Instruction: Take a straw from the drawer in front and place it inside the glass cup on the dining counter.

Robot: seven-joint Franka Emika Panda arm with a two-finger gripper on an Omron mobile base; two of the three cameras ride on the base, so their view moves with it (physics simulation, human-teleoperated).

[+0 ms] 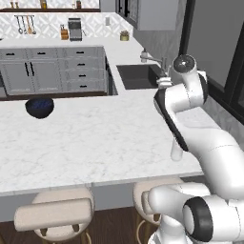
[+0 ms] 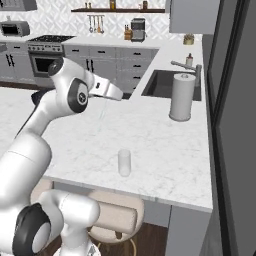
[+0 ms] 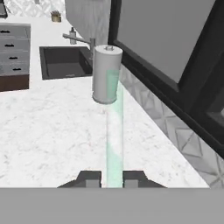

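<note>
My gripper is shut on the straw, a thin pale green stick that runs from between the two dark fingertips out over the dining counter. In the hand view the straw's far end overlaps the paper-towel roll. The glass cup stands upright near the front edge of the dining counter, well below and in front of my raised hand. In the left base view the glass cup is partly hidden behind my forearm. Drawers are in view beyond the counter.
A white paper-towel roll stands by the dark sink and its faucet. A dark blue bowl sits at the counter's far left. Beige stools line the near edge. A dark window wall runs along the right.
</note>
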